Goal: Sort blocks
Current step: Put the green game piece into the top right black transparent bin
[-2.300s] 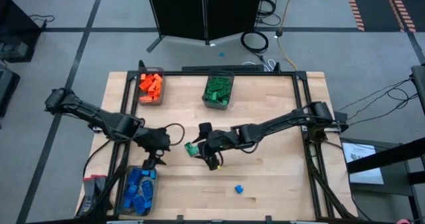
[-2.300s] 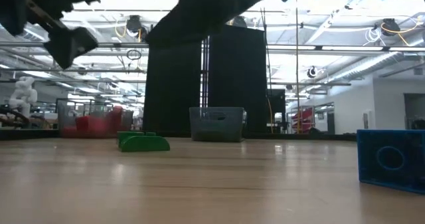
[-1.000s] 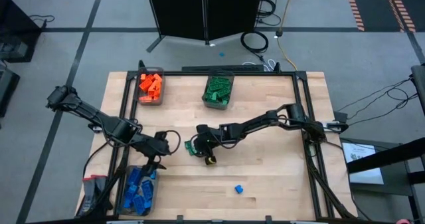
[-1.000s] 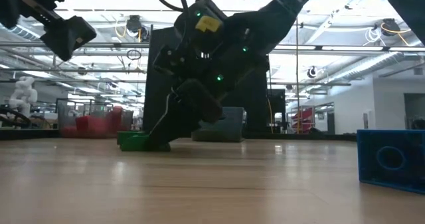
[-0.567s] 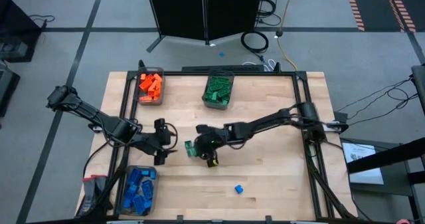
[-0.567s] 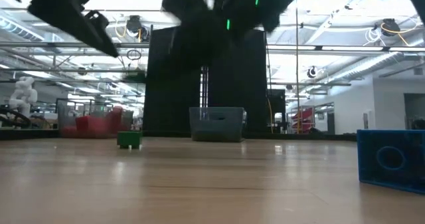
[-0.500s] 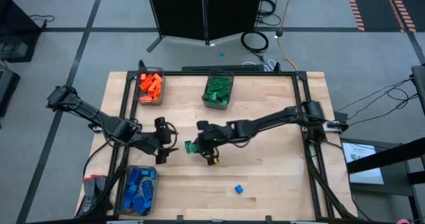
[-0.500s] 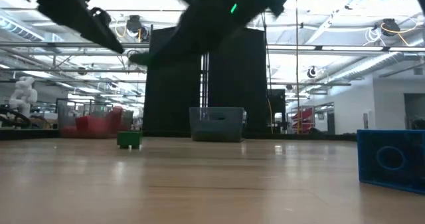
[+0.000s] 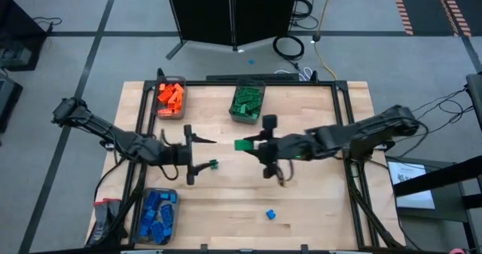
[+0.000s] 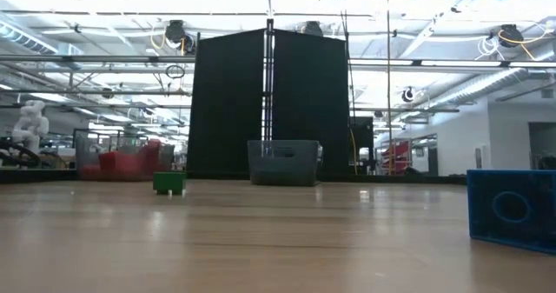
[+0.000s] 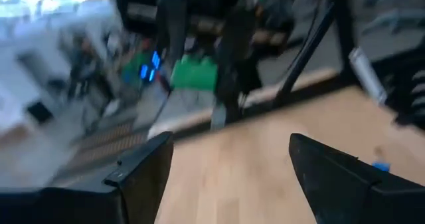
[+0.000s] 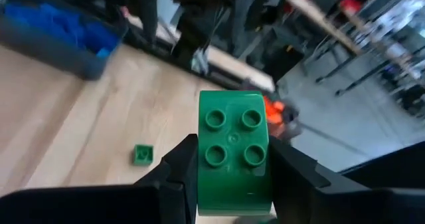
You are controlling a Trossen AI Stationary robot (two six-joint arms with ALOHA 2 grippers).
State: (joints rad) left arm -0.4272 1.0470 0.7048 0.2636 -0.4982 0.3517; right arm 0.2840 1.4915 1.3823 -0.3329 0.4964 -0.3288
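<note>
My right gripper [image 9: 250,145] is over the middle of the table, shut on a green four-stud block [image 12: 234,151], also seen in the high view [image 9: 243,144]. A smaller green block [image 9: 214,163] sits on the table below and to the left; it also shows in the low view [image 10: 169,183]. My left gripper [image 9: 199,159] hangs level and open just left of that small block, with nothing between its fingers [image 11: 143,167]. A blue block [image 9: 270,214] lies near the front edge. Neither gripper shows in the low view. My right gripper pinches the green block by two opposite side faces [image 12: 203,177], one finger [image 12: 178,171] on each side. The fingers reach in from the table's right, slanting slightly down. The block's studded top faces the wrist camera, and it is lifted clear of the table.
An orange-filled bin [image 9: 171,99] and a green-filled bin [image 9: 247,102] stand at the far edge, and a blue-filled bin [image 9: 157,215] at the near left. Bare wood lies between the green bin and the blue block.
My right gripper has risen from the table with the green block and gone toward the right and far edges; the small green block has stayed on the table. My left gripper has risen a lot and tipped up from pointing down to level, still open.
</note>
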